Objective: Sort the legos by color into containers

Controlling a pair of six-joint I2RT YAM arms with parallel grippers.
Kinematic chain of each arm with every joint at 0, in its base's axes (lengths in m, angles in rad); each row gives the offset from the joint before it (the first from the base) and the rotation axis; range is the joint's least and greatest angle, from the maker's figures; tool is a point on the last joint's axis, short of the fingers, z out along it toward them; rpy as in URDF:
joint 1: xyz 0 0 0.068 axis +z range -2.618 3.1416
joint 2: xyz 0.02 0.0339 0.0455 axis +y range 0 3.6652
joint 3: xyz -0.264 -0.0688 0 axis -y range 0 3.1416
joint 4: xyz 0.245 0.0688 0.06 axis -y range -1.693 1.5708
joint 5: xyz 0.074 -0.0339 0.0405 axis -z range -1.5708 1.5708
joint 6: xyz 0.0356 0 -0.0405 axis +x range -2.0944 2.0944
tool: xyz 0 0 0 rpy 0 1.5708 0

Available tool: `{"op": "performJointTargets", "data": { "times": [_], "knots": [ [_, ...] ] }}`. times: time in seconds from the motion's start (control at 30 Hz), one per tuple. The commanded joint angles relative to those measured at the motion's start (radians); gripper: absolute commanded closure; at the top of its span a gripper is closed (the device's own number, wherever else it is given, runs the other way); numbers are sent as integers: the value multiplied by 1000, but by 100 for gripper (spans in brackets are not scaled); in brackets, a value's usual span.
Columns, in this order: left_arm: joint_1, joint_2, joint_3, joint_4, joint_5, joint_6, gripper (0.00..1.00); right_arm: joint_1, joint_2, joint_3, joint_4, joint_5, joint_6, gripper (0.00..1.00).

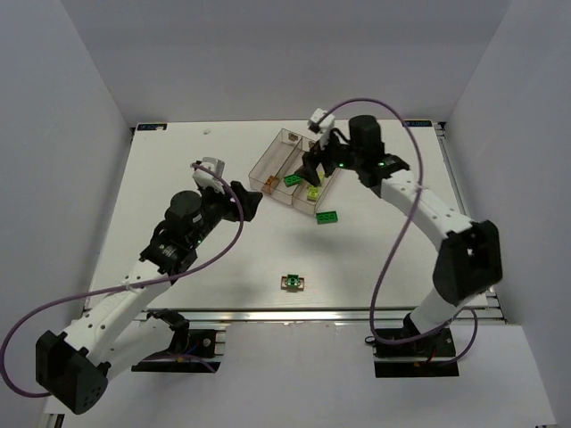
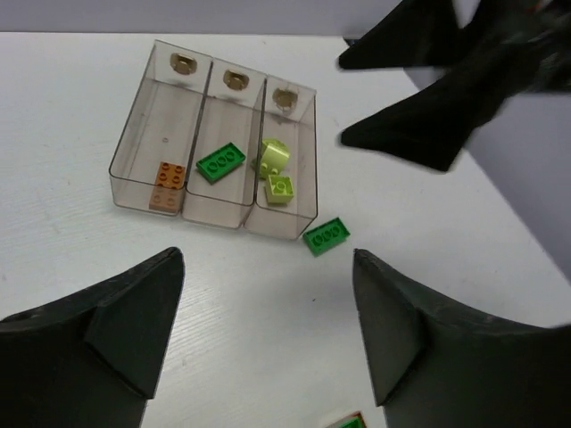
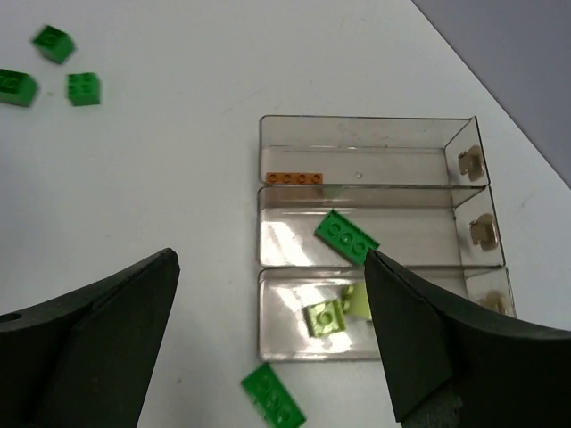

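right tool (image 1: pixel 314 171) hangs over the clear three-bin tray (image 1: pixel 268 158), jaws spread wide, nothing between them. inside the tray, seen from the left wrist: an orange brick (image 2: pixel 168 183) at the near end of the left bin, a bright green brick (image 2: pixel 220 162) lying aslant in the middle bin, two yellow-green bricks (image 2: pixel 280 187) in the right bin. a loose green brick (image 2: pixel 326 235) lies flat on the tabletop (image 1: pixel 178 152), just beside the tray's near corner. left tool (image 1: pixel 250 201) sits left of the tray, released as well, empty. closer to the arm bases there is a small green cluster (image 1: pixel 293 283), probably a few bricks bunched together, hard to tell from above.
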Motion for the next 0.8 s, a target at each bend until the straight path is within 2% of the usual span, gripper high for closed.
{"op": "performJointTargets", "data": {
  "times": [0.0,0.07,0.1,0.17,0.27,0.3,0.37,0.4,0.43,0.47,0.5,0.57,0.67,0.7,0.77],
  "knots": [
    [3,52,2,3,127,-39,18,-41,-128,-79,-98,-220,67,11],
    [3,126,32,-22,173,-46,30,-39,-197,-105,-243,-269,72,13],
    [1,155,44,-26,206,-49,42,-39,-223,-126,-268,-286,84,21],
    [0,238,84,-98,231,-59,52,-39,-324,-178,-295,-285,90,32],
    [-22,322,119,-172,222,-79,62,-45,-500,-332,-243,-204,102,55],
    [-40,342,136,-231,193,-88,62,-51,-581,-397,-221,-188,93,73],
    [-63,374,134,-282,170,-84,61,-65,-642,-441,-221,-171,76,83],
    [-86,391,127,-301,153,-69,58,-70,-663,-461,-222,-168,63,82],
    [-98,396,115,-321,110,-58,56,-75,-700,-511,-203,-164,47,76],
    [-112,398,98,-330,90,-37,51,-87,-714,-542,-178,-159,47,67],
    [-138,401,98,-342,69,-26,50,-94,-720,-570,-151,-159,49,51],
    [-161,401,108,-378,17,-20,45,-125,-705,-622,-114,-189,43,42],
    [-192,387,107,-378,3,-35,42,-131,-650,-571,-195,-148,17,27],
    [-212,382,122,-399,-5,-53,41,-131,-636,-564,-209,-154,12,15],
    [-241,376,133,-413,-17,-76,40,-130,-646,-576,-203,-173,9,12]
  ]
}}
